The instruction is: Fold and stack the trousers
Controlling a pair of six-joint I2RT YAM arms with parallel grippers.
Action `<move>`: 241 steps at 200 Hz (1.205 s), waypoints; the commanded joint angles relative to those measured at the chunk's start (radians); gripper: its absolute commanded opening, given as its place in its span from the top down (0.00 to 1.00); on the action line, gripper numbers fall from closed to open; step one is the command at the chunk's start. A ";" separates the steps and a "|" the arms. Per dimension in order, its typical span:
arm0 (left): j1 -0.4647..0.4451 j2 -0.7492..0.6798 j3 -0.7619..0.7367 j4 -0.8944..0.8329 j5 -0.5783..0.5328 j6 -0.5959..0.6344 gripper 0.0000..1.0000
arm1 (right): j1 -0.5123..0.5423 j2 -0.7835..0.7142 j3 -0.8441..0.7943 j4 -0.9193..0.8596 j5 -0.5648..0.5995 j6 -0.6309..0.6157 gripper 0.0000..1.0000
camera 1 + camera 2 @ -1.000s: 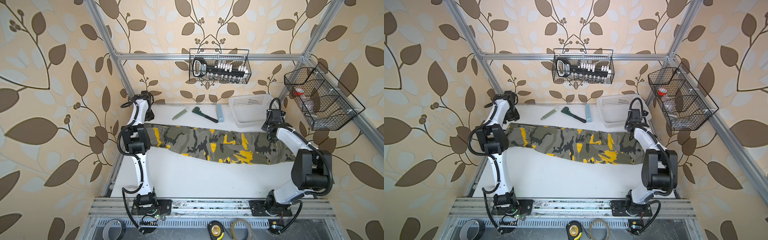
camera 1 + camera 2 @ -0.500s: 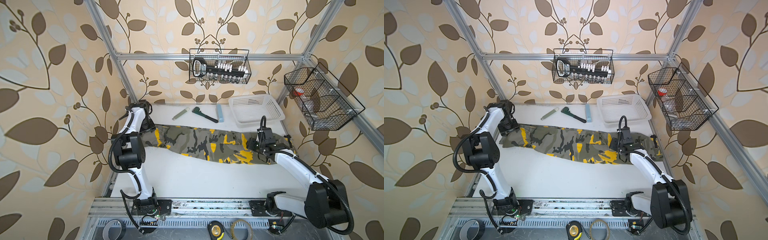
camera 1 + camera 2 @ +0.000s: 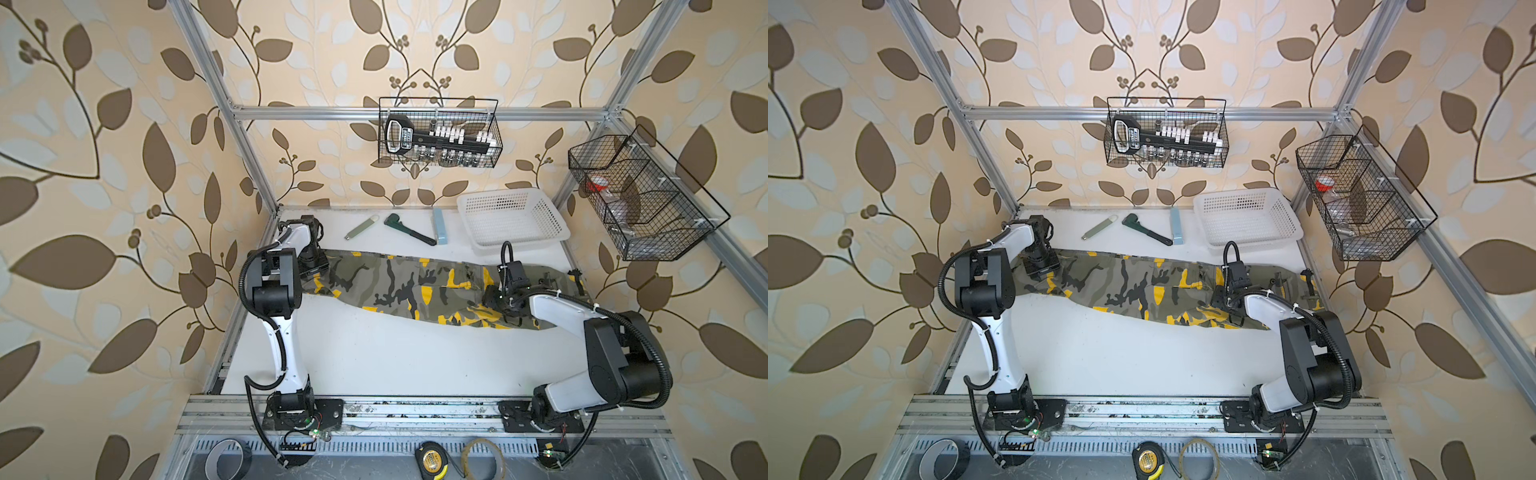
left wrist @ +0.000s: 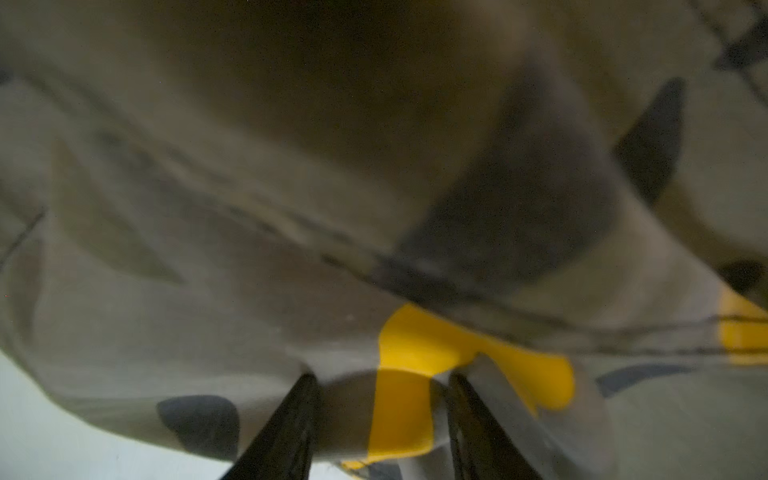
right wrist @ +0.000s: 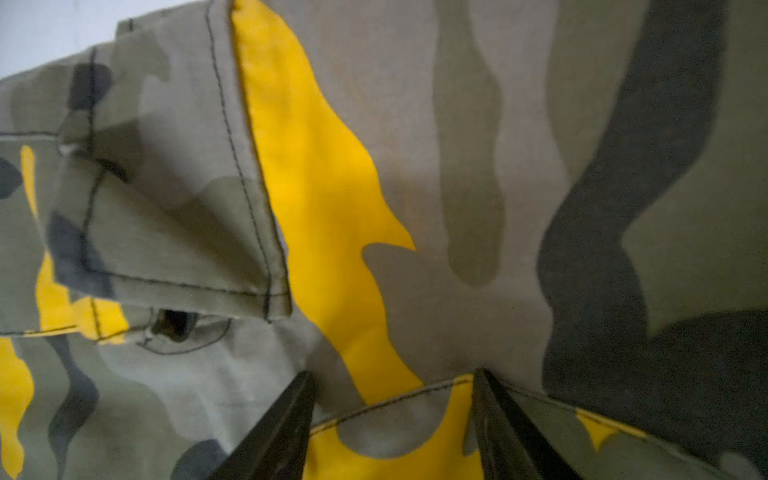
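The camouflage trousers (image 3: 395, 282) (image 3: 1133, 282) lie stretched across the white table from left to right, olive-grey with black and yellow patches. My left gripper (image 3: 313, 266) (image 3: 1040, 264) is down on their left end. In the left wrist view the left gripper (image 4: 380, 376) has its jaws apart, with a raised fold of the trousers (image 4: 291, 208) between them. My right gripper (image 3: 492, 297) (image 3: 1219, 297) sits on the right part. In the right wrist view the right gripper (image 5: 392, 372) is open, tips pressed onto a seam of the trousers (image 5: 457, 166).
Behind the trousers lie a pale strip (image 3: 361, 226), a dark wrench (image 3: 409, 228) and a blue block (image 3: 439, 224). A white plastic basket (image 3: 519, 245) stands at the back right. Wire baskets (image 3: 438, 133) (image 3: 640, 199) hang on the walls. Bare table (image 3: 395, 357) lies in front.
The right gripper has come from the far right end towards the middle and down onto the cloth. The left gripper has moved from the back left corner onto the trousers' left end.
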 commanded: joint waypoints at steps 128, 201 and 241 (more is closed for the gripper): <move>-0.040 -0.366 -0.270 -0.215 -0.093 0.020 0.37 | -0.298 -0.251 -0.120 -0.395 0.071 -0.015 0.38; 0.230 -0.429 -0.313 -0.034 0.025 0.206 0.34 | -0.034 -0.487 -0.002 -0.289 -0.013 -0.087 0.32; 0.299 -0.294 -0.274 0.017 0.047 0.238 0.36 | 0.141 -0.537 0.004 -0.253 0.022 -0.062 0.31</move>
